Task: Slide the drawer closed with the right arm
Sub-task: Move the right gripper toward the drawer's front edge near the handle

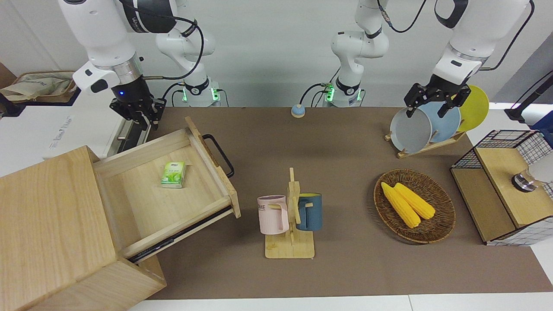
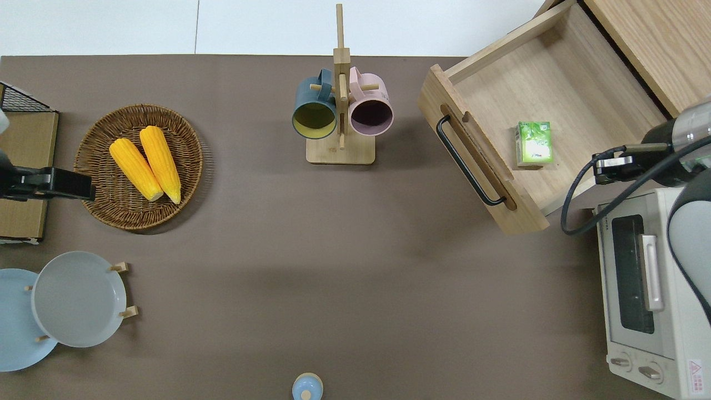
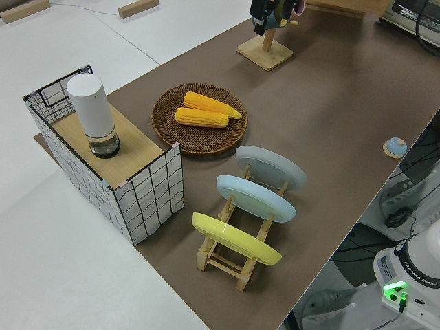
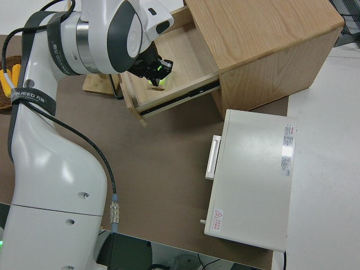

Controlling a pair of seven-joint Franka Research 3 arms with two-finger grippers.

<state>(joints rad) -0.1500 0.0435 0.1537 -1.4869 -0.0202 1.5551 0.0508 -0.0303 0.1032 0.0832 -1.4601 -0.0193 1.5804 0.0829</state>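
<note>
The drawer (image 1: 142, 203) stands pulled far out of the pale-wood cabinet (image 1: 47, 216), its black bar handle (image 1: 220, 155) toward the table's middle. It also shows in the overhead view (image 2: 561, 83). A small green pack (image 1: 173, 174) lies on the drawer's floor. My right gripper (image 1: 137, 114) hangs in the air with a blue light on its wrist, closed and empty, over the gap between the drawer's side wall nearer to the robots and the white oven (image 2: 650, 294). It touches nothing. In the overhead view its wrist hides its fingers. My left arm is parked, its gripper (image 1: 433, 108) open.
A mug rack (image 1: 290, 216) with a pink and a blue mug stands in the middle of the table. A wicker basket (image 1: 414, 205) holds two corn cobs. A plate rack (image 1: 427, 125) and a wire-mesh box (image 1: 505, 185) stand at the left arm's end.
</note>
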